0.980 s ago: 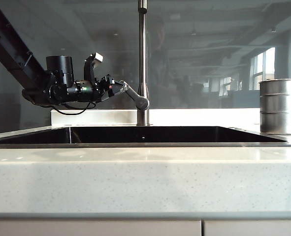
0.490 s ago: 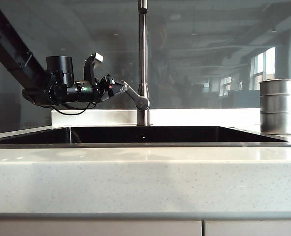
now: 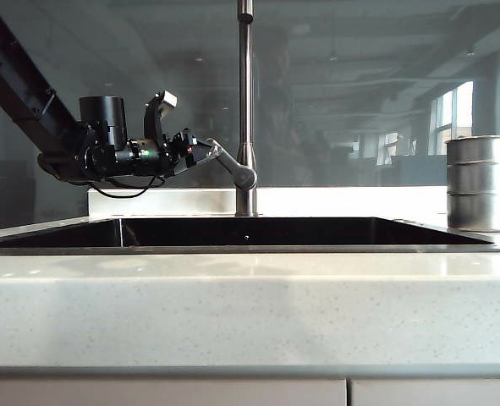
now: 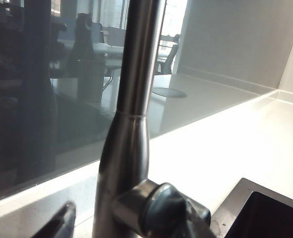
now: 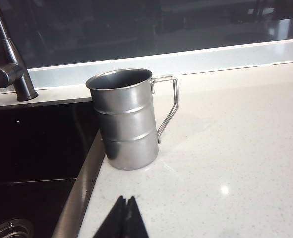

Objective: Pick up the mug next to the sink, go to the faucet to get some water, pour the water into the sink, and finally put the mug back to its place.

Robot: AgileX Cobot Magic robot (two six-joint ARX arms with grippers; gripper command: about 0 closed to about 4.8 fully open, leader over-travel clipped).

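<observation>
Exterior view unchanged from a second ago: my left gripper stays level at the faucet lever, its fingers spread either side of it. Right gripper fingers pressed together, empty, hovering near the mug. Mug upright on the surface, just beside the sink.

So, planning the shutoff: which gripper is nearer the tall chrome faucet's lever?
Left. The left gripper is at the lever; the right gripper sits shut by the steel mug.
</observation>
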